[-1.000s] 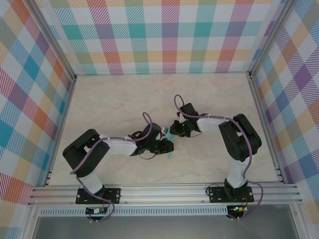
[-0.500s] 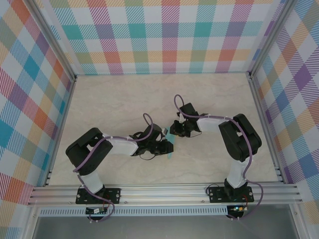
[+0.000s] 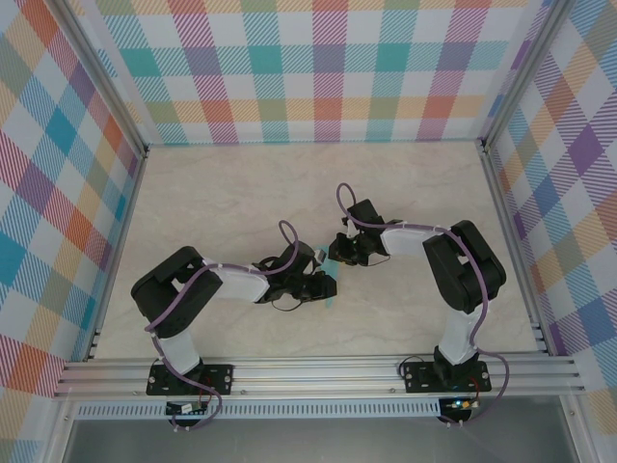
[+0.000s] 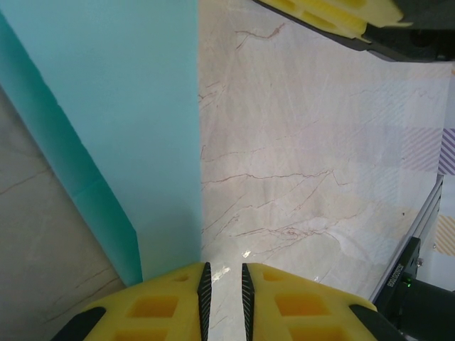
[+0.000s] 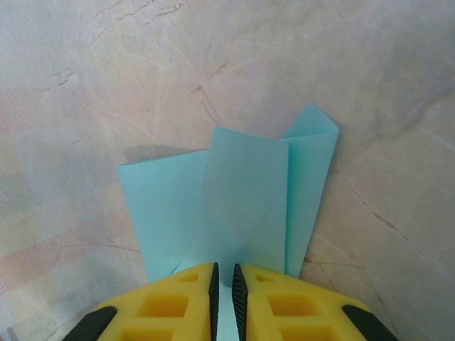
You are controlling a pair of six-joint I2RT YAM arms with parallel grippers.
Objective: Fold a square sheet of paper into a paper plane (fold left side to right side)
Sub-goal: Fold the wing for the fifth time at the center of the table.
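Observation:
The turquoise paper plane (image 3: 332, 285) lies partly folded at mid-table between the two grippers. In the right wrist view the paper (image 5: 242, 199) has several long folds, and one raised flap runs into the thin gap of my right gripper (image 5: 224, 273), which is slightly open. My left gripper (image 4: 222, 273) is nearly closed, with bare table showing in its narrow slit. Its left finger (image 4: 153, 305) rests at the paper's (image 4: 121, 106) straight right edge. From above, my left gripper (image 3: 321, 283) comes in from the left and my right gripper (image 3: 336, 260) from the upper right.
The marble tabletop (image 3: 241, 193) is ringed by checked walls. An aluminium rail (image 3: 318, 371) runs along the near edge and another (image 4: 409, 241) shows at the right. A yellow finger of the right gripper (image 4: 334, 14) crosses the top of the left wrist view.
The left arm's elbow and upper links have shifted slightly right. Both grippers and the paper stay where they were.

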